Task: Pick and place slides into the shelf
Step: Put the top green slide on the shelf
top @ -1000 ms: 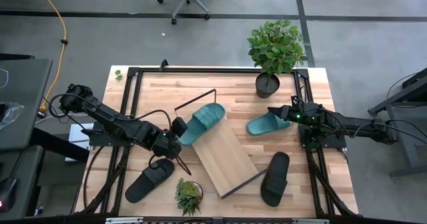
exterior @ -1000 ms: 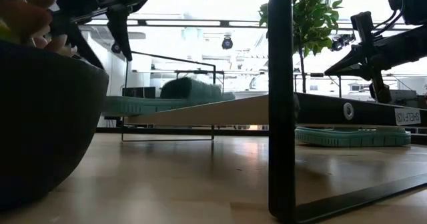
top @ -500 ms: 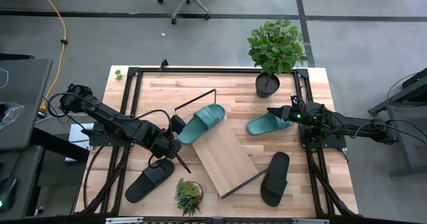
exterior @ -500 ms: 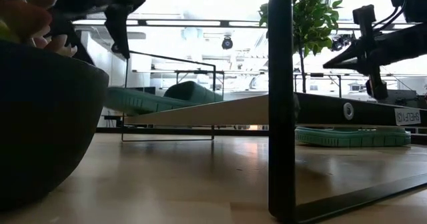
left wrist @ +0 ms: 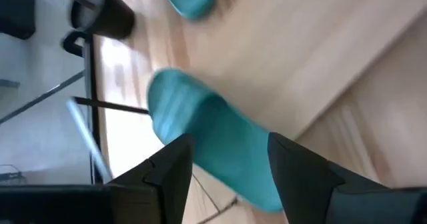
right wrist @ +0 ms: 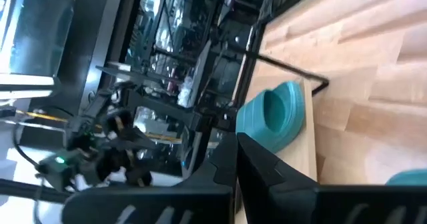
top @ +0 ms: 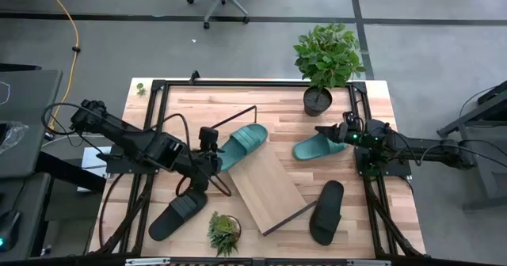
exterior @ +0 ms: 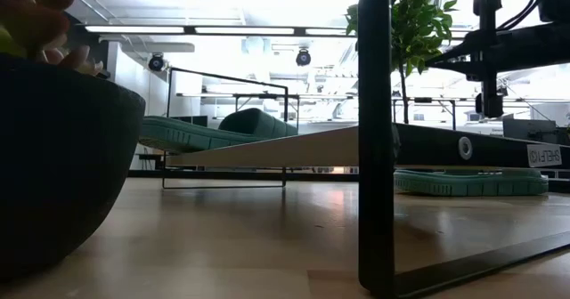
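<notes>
One teal slide [top: 242, 145] lies slanted on the upper end of the shelf [top: 268, 185], toe toward the far right. My left gripper [top: 215, 150] hangs open above its heel end; in the left wrist view the slide [left wrist: 213, 141] shows beyond the spread fingers [left wrist: 230, 177]. The second teal slide [top: 319, 147] lies sole-down on the table right of the shelf. My right gripper [top: 320, 130] is shut and hovers level well above its far edge. Two black slides [top: 178, 214] [top: 326, 210] lie on the table near the front.
A potted plant [top: 318, 100] stands at the far right, close to my right gripper. A small succulent pot [top: 223, 231] sits at the near edge by the shelf's lower end. The shelf's black wire frame [top: 231, 114] sticks up behind the teal slide.
My left gripper has risen away from the teal slide on the shelf and rolled, almost leaving the low view at the top. That slide's heel end, level a second ago, now lies slanted along the board.
</notes>
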{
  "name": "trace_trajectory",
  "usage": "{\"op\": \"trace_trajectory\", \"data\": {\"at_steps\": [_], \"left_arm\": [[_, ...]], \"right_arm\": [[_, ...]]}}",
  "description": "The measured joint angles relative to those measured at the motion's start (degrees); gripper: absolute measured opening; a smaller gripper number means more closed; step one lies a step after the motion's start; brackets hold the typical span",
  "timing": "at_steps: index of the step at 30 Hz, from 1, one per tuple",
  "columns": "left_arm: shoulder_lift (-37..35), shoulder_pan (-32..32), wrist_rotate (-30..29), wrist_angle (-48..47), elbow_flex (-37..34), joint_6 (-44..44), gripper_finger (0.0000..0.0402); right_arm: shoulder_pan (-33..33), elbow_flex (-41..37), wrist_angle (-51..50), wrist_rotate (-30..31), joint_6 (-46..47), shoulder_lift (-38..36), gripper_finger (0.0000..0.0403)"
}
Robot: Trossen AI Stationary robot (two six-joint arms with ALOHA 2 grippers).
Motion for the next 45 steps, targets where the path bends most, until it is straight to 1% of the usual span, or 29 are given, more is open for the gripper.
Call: {"op": "trace_trajectory", "data": {"at_steps": [2, 4, 7, 9, 12, 15, 18, 19, 21, 23, 25, 27, 30, 36, 38, 41, 43, 45], "left_arm": [[0.00, 0.00, -1.74, -0.02, 2.31, -1.45, 0.0168], [0.00, 0.00, -4.72, 0.00, 4.27, -1.98, 0.0160], [0.02, -0.02, -10.09, -0.01, 6.84, -1.93, 0.0146], [0.02, -0.02, -12.20, -0.01, 8.69, -1.89, 0.0137], [0.00, -0.02, -13.75, 1.95, 11.01, -1.71, 0.0123], [0.00, 0.00, -13.80, 4.84, 12.28, -0.58, 0.0112], [0.02, 0.27, -13.67, 5.14, 13.73, -0.34, 0.0103], [0.02, 0.95, -12.93, 5.05, 14.15, -1.37, 0.0101], [-0.02, 2.84, -8.86, 4.61, 14.55, -4.47, 0.0095], [0.00, 5.17, -3.26, 4.16, 14.59, -7.82, 0.0089], [0.00, 7.96, 1.81, 3.37, 14.61, -11.12, 0.0084], [0.00, 9.98, 5.31, 1.80, 14.61, -13.34, 0.0077], [0.00, 11.76, 7.53, -0.17, 14.61, -15.89, 0.0066], [0.00, 13.33, 9.17, -3.68, 14.61, -18.06, 0.0038], [0.00, 14.60, 11.44, -4.39, 14.61, -18.06, 0.0026], [0.00, 17.06, 14.97, -5.28, 14.61, -16.90, 0.0007], [-0.17, 18.52, 16.98, -5.45, 14.61, -15.09, 0.0003], [-0.61, 19.90, 18.68, -5.64, 14.61, -13.43, 0.0007]], "right_arm": [[0.00, -0.04, 2.77, -1.49, 0.15, 2.77, 0.0000], [0.01, -0.02, 6.06, -2.00, 0.02, 5.53, 0.0000], [0.01, 1.68, 6.86, -1.79, -2.13, 9.24, 0.0000], [0.01, 3.23, 6.89, -1.73, -5.16, 11.28, 0.0000], [-0.01, 5.84, 7.00, -2.99, -10.78, 14.36, 0.0000], [-0.01, 8.40, 6.89, -5.55, -16.94, 17.36, 0.0000], [-0.01, 11.09, 7.01, -7.84, -22.83, 20.23, 0.0000], [-0.02, 11.88, 7.04, -8.70, -24.48, 21.24, 0.0000], [-0.32, 13.30, 6.85, -10.71, -26.11, 23.29, 0.0000], [-1.49, 14.54, 6.45, -13.57, -24.88, 25.67, 0.0000], [-2.90, 15.43, 5.98, -17.79, -22.77, 28.51, 0.0001], [-4.18, 16.38, 5.91, -22.10, -21.95, 31.56, 0.0001], [-5.72, 18.47, 5.97, -26.78, -22.06, 36.32, 0.0001], [-7.64, 24.87, 6.05, -31.05, -25.65, 45.02, 0.0005], [-8.36, 27.23, 5.84, -31.71, -27.07, 47.94, 0.0016], [-9.29, 30.75, 5.26, -33.22, -27.59, 52.75, 0.0045], [-9.48, 33.09, 5.14, -34.05, -28.20, 56.06, 0.0067], [-9.47, 35.24, 4.75, -34.49, -29.00, 58.82, 0.0084]]}}
